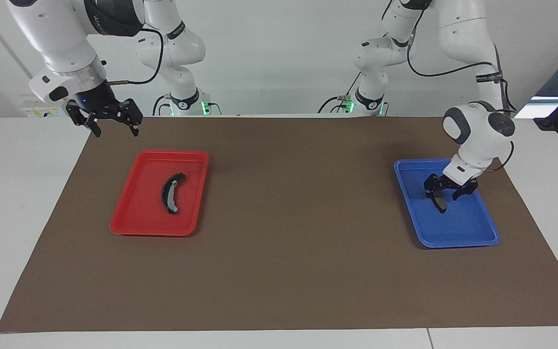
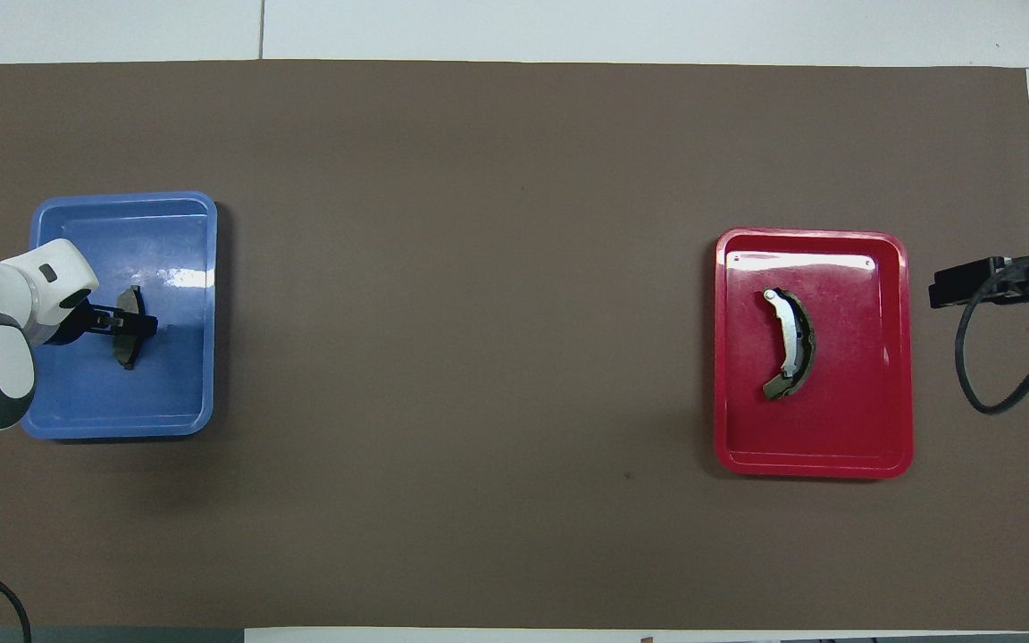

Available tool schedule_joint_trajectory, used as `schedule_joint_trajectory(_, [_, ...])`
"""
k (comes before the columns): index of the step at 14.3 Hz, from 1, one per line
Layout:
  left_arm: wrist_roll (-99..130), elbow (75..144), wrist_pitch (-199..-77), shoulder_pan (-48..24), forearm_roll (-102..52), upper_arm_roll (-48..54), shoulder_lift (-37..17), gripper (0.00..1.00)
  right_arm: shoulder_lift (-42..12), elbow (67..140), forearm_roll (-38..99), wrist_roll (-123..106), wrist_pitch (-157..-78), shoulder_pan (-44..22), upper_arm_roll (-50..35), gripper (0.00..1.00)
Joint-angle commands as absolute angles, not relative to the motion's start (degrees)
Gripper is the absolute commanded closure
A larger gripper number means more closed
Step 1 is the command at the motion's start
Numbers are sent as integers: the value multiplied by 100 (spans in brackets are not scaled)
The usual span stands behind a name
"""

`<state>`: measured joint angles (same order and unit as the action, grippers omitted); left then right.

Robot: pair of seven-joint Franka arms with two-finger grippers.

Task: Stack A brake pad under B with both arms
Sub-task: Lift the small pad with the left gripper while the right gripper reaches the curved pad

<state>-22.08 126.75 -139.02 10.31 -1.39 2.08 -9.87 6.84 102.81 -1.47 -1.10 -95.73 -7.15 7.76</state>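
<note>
Brake pad (image 1: pixel 440 203): short, nearly straight, dark grey-black; lying in blue tray (image 1: pixel 472 232), toward left arm's end of table.
Left gripper (image 1: pixel 446 195): down in blue tray, fingers spread wide astride the pad; whether touching it, cannot tell.
Brake shoe (image 1: pixel 171 193): long black crescent, light grey strip along arc; lying in red tray (image 1: pixel 133 213), toward right arm's end.
Right gripper (image 1: pixel 115 130): raised over brown mat (image 1: pixel 288 252) edge beside red tray, jaws wide, holding nothing.
</note>
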Motion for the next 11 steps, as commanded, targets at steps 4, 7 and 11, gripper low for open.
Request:
schedule_joint_trajectory(4, [-2057, 12920, -14071, 1002, -70, 229, -844, 16, 906, 11494, -79, 96, -10721, -826, 756, 0])
schedule_joint_trajectory(7, [-1908, 12885, -14019, 1081, -70, 229, -844, 79, 669, 11961, 158, 167, -11310, -809, 756, 0])
schedule_joint_trajectory(11, [-1907, 12806, -13818, 1029, -70, 229, -686, 99, 378, 12619, 158, 149, -12284, -817, 756, 0])
